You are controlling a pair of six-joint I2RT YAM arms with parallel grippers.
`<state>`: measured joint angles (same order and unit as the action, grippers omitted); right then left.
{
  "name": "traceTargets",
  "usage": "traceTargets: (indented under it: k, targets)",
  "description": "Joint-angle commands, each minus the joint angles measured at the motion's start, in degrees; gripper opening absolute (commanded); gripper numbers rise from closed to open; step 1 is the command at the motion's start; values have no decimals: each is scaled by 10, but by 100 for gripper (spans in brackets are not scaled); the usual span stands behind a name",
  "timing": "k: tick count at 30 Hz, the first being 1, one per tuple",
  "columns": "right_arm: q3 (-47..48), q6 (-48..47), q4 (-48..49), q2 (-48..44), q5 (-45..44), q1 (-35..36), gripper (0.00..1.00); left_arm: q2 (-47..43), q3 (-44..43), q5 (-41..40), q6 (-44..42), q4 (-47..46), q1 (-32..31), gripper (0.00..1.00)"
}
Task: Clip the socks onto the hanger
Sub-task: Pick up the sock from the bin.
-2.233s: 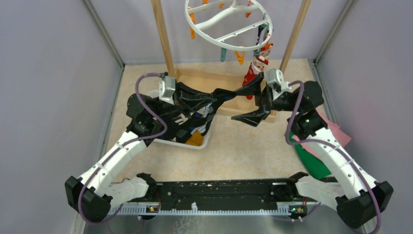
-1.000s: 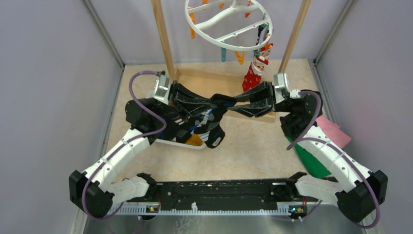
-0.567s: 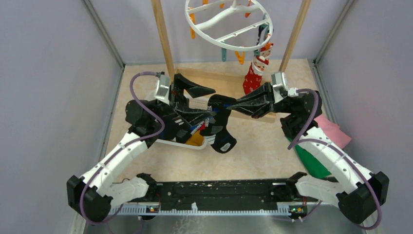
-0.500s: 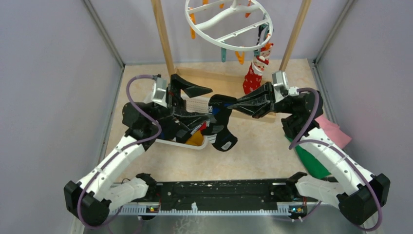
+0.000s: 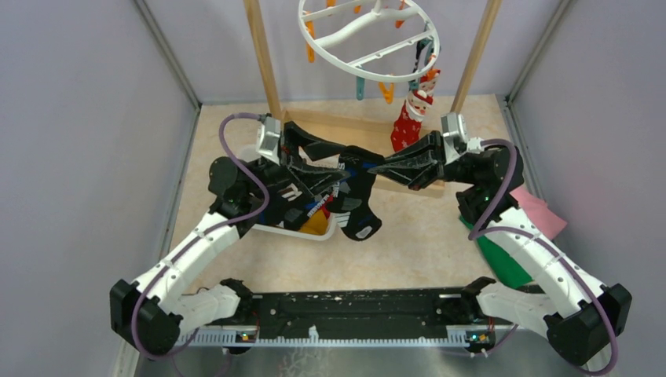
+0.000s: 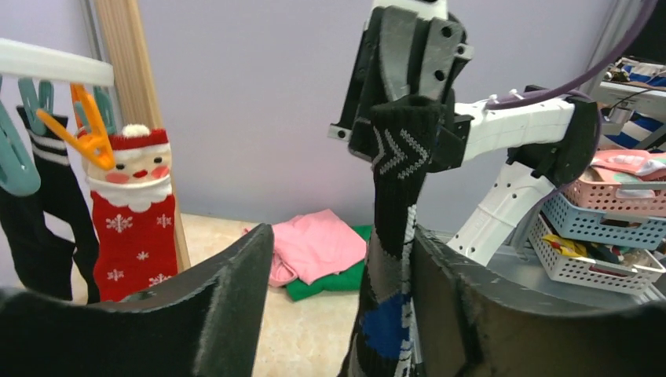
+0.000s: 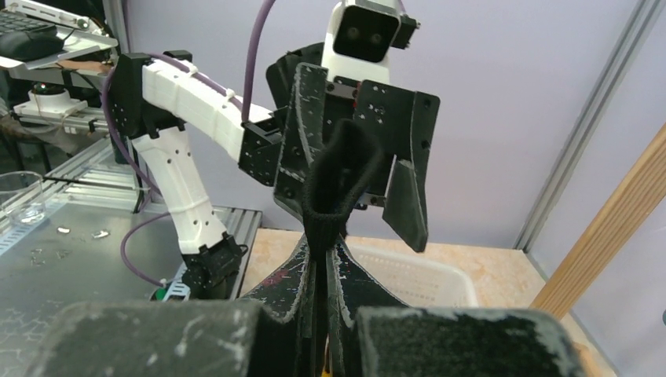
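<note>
A black sock (image 5: pixel 357 206) with blue and white marks hangs by its cuff from my right gripper (image 5: pixel 378 167), which is shut on it. In the right wrist view the cuff (image 7: pixel 343 177) sticks up from the shut right gripper (image 7: pixel 345 245). My left gripper (image 5: pixel 330 166) is open, with the hanging sock (image 6: pixel 390 236) between its jaws, close to the right-hand finger. The white ring hanger (image 5: pixel 369 39) hangs at the back. A red Santa sock (image 5: pixel 408 118) and a black striped sock (image 6: pixel 35 212) are clipped to it.
A white mesh basket (image 5: pixel 318 235) under my left arm holds more socks, one of them yellow-orange (image 5: pixel 316 224). Pink (image 5: pixel 542 212) and green (image 5: pixel 503 263) cloths lie at the right. The wooden rack posts (image 5: pixel 263 59) flank the hanger. Orange (image 6: pixel 90 129) and teal (image 6: pixel 16 161) pegs dangle.
My left gripper has let go of the sock and opened. My right gripper has shut on the cuff. The sock's foot has dropped and now hangs from the right gripper.
</note>
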<state>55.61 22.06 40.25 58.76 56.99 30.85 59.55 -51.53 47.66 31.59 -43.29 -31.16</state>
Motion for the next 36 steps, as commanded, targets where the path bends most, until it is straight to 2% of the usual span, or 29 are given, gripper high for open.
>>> traceTargets:
  k: [1, 3, 5, 6, 8, 11, 16, 18, 22, 29, 36]
  targets:
    - [6, -7, 3, -13, -5, -3, 0, 14, -28, 2, 33, -53, -2, 65]
    - [6, -6, 4, -13, 3, -3, 0, 22, -27, 5, 44, -79, -2, 56]
    - [2, 2, 22, -13, 24, -3, 0, 34, -28, 3, 52, -92, -1, 38]
    - [-2, 13, 44, -12, 41, -3, 0, 40, -29, 3, 55, -91, 0, 35]
    - [-9, 25, 73, -12, 67, 6, 0, 61, -33, 8, 72, -93, 0, 37]
    - [-11, 9, 68, -12, 88, 20, 0, 111, -46, 45, 131, -132, -1, 40]
    - [-4, -24, 17, -8, 56, 22, 0, 192, -72, 116, 261, -265, -5, 42]
    - [-7, -26, 9, -7, 43, 23, 0, 211, -78, 123, 294, -285, -12, 45]
    - [-15, -39, -21, -7, 30, 23, 0, 228, -93, 128, 292, -271, -33, 51]
    - [-35, -49, -58, -6, 24, 23, 0, 245, -122, 128, 278, -242, -49, 50]
    - [-74, -14, -9, -5, 43, 23, 0, 271, -171, 146, 222, -115, -58, 49]
